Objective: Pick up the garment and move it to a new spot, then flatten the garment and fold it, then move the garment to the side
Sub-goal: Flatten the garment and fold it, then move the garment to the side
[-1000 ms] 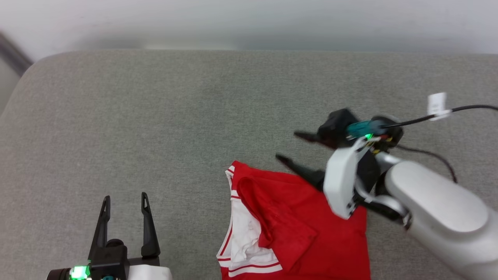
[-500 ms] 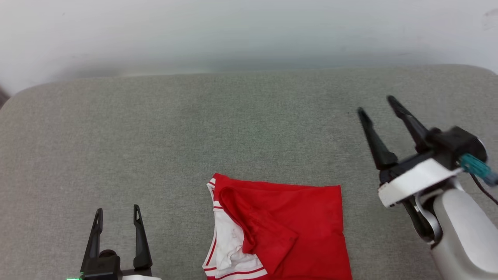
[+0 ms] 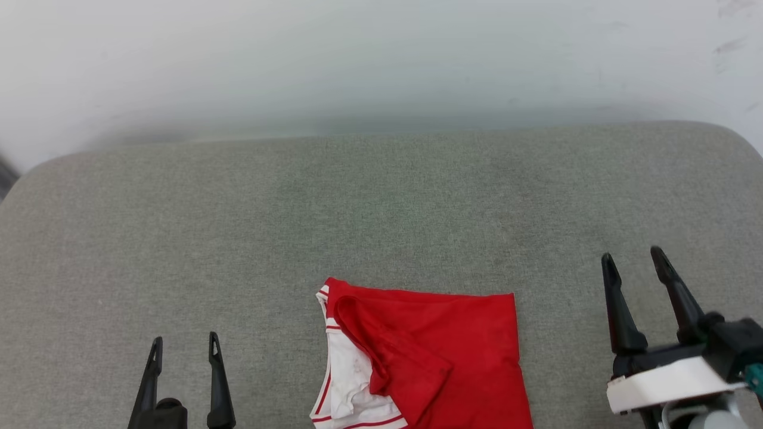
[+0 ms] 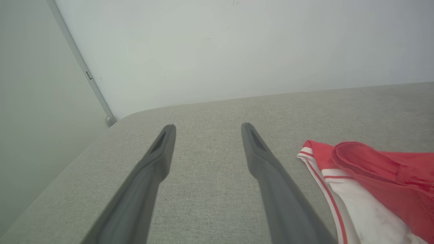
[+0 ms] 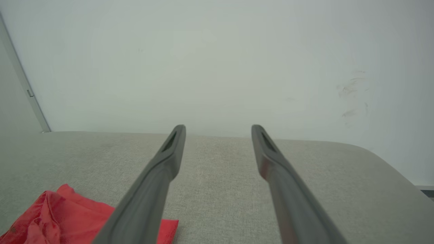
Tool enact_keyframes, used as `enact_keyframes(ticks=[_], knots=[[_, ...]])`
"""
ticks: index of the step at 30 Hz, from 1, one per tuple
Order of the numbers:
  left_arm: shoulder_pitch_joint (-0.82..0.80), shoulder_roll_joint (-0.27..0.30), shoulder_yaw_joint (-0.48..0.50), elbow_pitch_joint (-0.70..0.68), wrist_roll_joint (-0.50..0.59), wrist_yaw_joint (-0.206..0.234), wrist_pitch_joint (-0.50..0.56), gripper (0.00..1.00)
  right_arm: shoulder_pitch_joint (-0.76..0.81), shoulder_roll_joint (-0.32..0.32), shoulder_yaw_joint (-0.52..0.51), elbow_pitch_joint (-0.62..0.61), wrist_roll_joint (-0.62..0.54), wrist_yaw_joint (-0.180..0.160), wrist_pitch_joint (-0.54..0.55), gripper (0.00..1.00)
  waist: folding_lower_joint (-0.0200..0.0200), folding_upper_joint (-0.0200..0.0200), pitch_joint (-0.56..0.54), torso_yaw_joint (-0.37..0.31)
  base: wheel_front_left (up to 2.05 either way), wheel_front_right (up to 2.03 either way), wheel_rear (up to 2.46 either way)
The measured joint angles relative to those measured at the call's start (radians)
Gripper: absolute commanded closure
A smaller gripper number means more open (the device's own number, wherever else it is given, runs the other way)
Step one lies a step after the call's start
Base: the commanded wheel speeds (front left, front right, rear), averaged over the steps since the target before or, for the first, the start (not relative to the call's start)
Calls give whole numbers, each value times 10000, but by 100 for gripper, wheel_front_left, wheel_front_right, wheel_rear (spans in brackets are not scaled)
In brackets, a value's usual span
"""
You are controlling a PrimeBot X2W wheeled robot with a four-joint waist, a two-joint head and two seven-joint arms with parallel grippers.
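head view: the left gripper (image 3: 185,339) has its 2 fingers apart, empty, above the grey cushion (image 3: 381,208). the right gripper (image 3: 632,255) also has its 2 fingers apart and empty. the garment (image 3: 429,357) lies folded between them, plain red side up, a white sleeve (image 3: 349,381) on the edge nearer the left fingers, touching neither gripper.

left wrist view: the fingers (image 4: 159,162) stand spread over bare cushion; the garment (image 4: 373,169) lies to their right, near the right finger but apart from it.

right wrist view: the fingers (image 5: 271,162) stand spread; the garment (image 5: 67,213) lies low to their left, partly behind the left finger.
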Motion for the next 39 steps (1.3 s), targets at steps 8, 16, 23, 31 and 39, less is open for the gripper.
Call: enact_keyframes(ticks=[8, 16, 23, 31, 39], knots=[[268, -2, -36, -8, 2, -92, 2, 0, 1220, 430, -230, -508, -201, 0, 0, 0, 0, 0, -323, 86, 0, 0, 0], [429, -13, -59, -21, -31, -245, 0, 0, 2142, 671, -105, -725, -318, 2, 0, 0, 0, 0, -481, 195, 0, 0, 0], [481, -50, -42, -23, -31, -278, 2, 0, 1810, 692, -190, -938, -410, 0, 2, 0, 0, 0, -468, 169, 0, 0, 0], [438, -100, -40, -21, -31, -328, 0, 0, -784, -1089, 1030, -669, -98, 4, 976, 0, 0, 0, -277, 145, 0, 0, 0], [206, -173, -67, -27, -27, -360, 0, 0, -2886, -3958, 3988, -472, 3852, 2, 7097, 0, 0, 0, 98, 181, 0, 0, 0]])
